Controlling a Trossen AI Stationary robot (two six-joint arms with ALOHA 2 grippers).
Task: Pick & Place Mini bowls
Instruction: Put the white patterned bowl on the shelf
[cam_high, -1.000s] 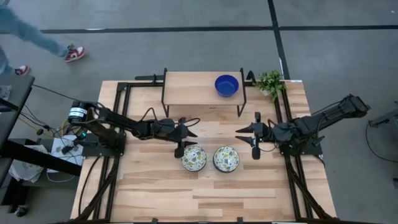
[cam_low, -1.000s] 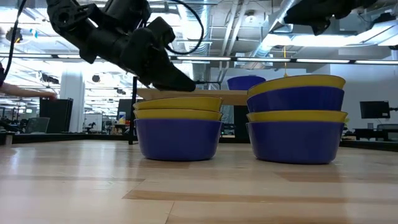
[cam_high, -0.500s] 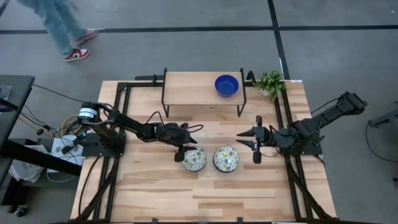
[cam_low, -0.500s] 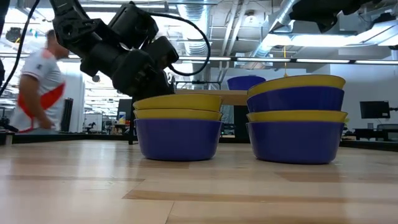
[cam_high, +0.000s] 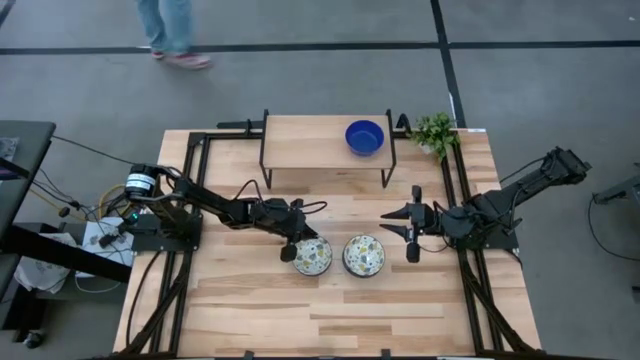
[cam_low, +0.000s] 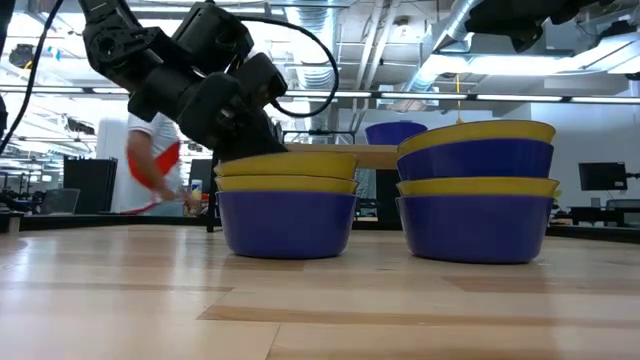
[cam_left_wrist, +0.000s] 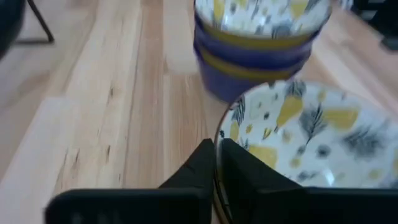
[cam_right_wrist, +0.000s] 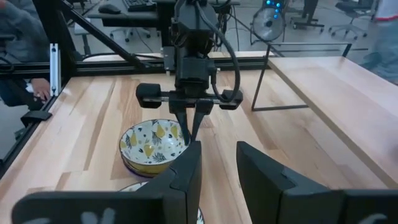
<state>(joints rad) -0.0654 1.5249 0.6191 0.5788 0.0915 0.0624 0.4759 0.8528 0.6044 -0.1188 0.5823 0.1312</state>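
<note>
Two stacks of mini bowls, some blue outside and some yellow, with speckled white insides, stand mid-table: the left stack (cam_high: 313, 256) and the right stack (cam_high: 363, 255). In each, the upper bowls nest in the ones below, and the lowest rests on its base. A single blue mini bowl (cam_high: 364, 137) sits on the raised wooden shelf (cam_high: 310, 140). My left gripper (cam_high: 291, 243) is shut on the left stack's top bowl (cam_left_wrist: 298, 134). My right gripper (cam_high: 410, 232) hovers open to the right of the right stack, holding nothing. My left gripper pinches the top bowl's rim (cam_left_wrist: 216, 138) on the side toward the shelf, one finger (cam_left_wrist: 244, 177) inside the bowl and one outside. The fingers come slanting down from the table's left. The bowl sits level, nested in the bowl below it (cam_low: 286, 222).
A small green potted plant (cam_high: 435, 132) stands at the far right corner, beside the shelf. Black frame rails (cam_high: 190, 180) run along both table sides. A person (cam_high: 172, 28) walks on the floor beyond the far edge. Bare wood lies along the near edge.
My left gripper has sunk a little onto the left stack and shut, taking hold of the top bowl's rim; it stood open a second ago. The bowls have not moved. A person has walked rightward across the floor beyond the table.
</note>
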